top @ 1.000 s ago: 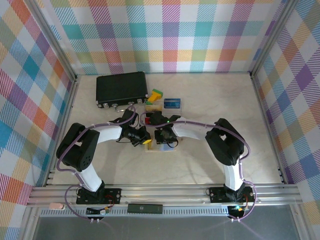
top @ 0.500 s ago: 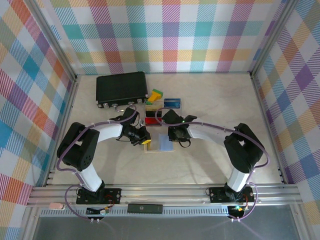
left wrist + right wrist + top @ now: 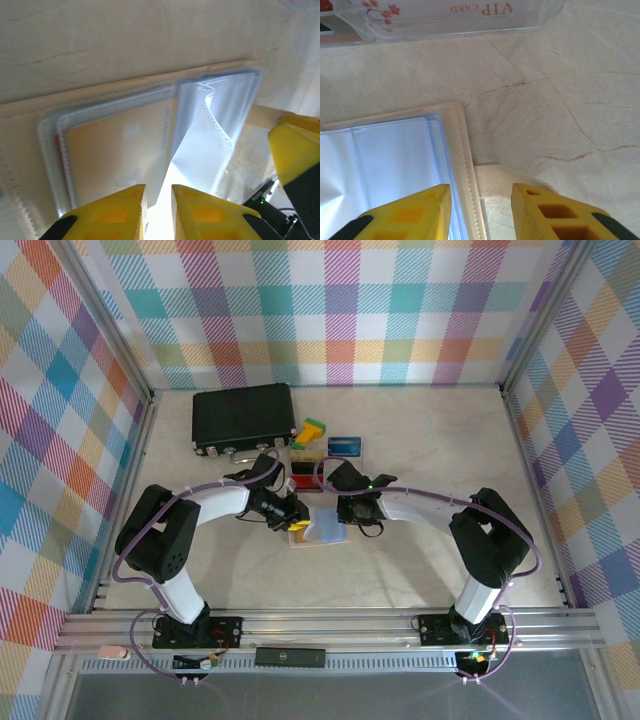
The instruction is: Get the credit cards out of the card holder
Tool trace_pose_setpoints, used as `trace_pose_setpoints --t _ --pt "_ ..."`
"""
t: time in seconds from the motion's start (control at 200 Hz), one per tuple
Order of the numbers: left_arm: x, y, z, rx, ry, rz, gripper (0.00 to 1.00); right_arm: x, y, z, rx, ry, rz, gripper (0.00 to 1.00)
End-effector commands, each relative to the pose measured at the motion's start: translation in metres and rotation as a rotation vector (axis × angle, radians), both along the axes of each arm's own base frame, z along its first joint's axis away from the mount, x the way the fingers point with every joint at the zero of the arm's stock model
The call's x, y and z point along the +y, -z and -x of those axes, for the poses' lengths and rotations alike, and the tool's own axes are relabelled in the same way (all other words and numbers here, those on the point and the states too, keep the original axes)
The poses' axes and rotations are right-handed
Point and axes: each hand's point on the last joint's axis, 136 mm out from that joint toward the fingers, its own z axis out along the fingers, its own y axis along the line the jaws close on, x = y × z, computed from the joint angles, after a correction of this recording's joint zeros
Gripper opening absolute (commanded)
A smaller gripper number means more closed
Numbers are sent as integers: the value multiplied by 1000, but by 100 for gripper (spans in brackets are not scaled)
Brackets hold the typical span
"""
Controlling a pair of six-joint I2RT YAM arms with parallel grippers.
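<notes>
The card holder [image 3: 327,531] lies open on the table between both arms, its cream cover [image 3: 30,135] and pale blue-grey pocket leaves [image 3: 385,160] spread out. A yellowish-tan card [image 3: 117,145] sits inside a left pocket. My left gripper [image 3: 297,522] [image 3: 158,192] is slightly open around one translucent leaf [image 3: 200,150], which rises toward its fingers. My right gripper [image 3: 346,517] [image 3: 481,192] is open, straddling the holder's right edge and its cream tab [image 3: 502,182]. Behind the holder lie a red card [image 3: 303,483], a black card [image 3: 302,472], a blue card [image 3: 345,445] and a whitish VIP card [image 3: 470,15].
A large black case [image 3: 243,416] stands at the back left. Green and yellow blocks [image 3: 312,430] lie beside it, just behind the loose cards. The plaid walls [image 3: 320,310] enclose the marble table on three sides.
My right arm swung to the right, off the middle of the holder to its right edge. The left gripper shifted slightly right onto the holder and has let go of a leaf.
</notes>
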Motion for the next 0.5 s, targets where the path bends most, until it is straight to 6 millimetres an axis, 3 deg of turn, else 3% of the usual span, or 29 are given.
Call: trace_pose_setpoints --t 0.0,0.095,0.335,0.495 --pt "-14 -26 0 -32 27 66 22 -3 -12 -3 -27 39 -45 37" --pt "-27 -34 -4 -61 40 113 25 -7 -14 -4 -38 58 -59 37" --pt "-60 -27 -3 -54 65 140 31 -21 -22 -5 -71 116 -100 37" --pt "-57 -7 -9 -37 33 60 33 -28 -23 -4 -74 132 -114 38"
